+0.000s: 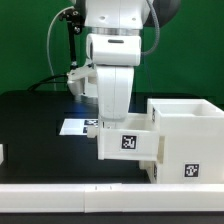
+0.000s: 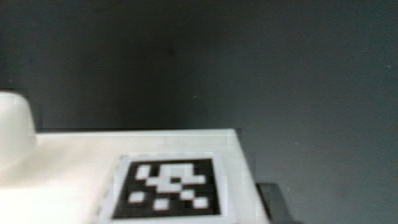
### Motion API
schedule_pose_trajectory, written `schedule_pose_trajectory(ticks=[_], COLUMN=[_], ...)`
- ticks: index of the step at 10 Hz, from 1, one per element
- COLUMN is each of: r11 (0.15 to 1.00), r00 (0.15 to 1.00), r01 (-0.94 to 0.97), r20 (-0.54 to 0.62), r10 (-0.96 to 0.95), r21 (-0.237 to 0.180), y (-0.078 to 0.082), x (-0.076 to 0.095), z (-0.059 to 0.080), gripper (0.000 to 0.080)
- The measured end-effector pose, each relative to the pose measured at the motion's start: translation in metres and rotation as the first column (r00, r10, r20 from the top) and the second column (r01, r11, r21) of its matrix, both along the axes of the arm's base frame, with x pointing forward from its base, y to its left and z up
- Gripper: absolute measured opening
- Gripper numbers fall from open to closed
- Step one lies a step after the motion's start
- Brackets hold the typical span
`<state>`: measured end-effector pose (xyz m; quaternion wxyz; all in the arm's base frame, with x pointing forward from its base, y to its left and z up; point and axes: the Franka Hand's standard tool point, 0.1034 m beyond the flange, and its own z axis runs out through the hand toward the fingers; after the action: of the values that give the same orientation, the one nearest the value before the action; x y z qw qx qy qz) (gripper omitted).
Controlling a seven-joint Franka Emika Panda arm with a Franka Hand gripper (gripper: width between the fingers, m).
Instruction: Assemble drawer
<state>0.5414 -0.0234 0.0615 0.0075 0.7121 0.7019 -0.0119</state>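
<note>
The large white casing [image 1: 186, 135] stands on the black table at the exterior view's right, with a tag on its front. A white tray [image 1: 128, 143] with a tag on its face is up against the casing's left side, partly entered into it. My gripper [image 1: 114, 122] comes down on the tray from above and appears shut on it; its fingers are hidden there. In the wrist view the tray's tagged face [image 2: 173, 187] fills the lower part, its knob [image 2: 15, 130] shows at the edge, and one dark fingertip [image 2: 270, 203] lies against the tray's side.
The marker board [image 1: 78, 126] lies flat on the table behind the tray. A small white piece [image 1: 2, 153] is cut off at the exterior view's left edge. A white table rim [image 1: 60, 196] runs along the front.
</note>
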Motion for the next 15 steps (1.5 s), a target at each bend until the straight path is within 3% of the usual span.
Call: schedule_pose_trajectory(ticks=[8, 15], r11=[1.000, 0.999], r00=[1.000, 1.000], r01=[0.016, 0.020], r20=[-0.007, 0.013], r10=[-0.016, -0.020], r21=[0.005, 0.029], y=[0.010, 0.041], x=[-0.003, 0.004], z=[-0.004, -0.006], gripper=[0.0038, 0.0038])
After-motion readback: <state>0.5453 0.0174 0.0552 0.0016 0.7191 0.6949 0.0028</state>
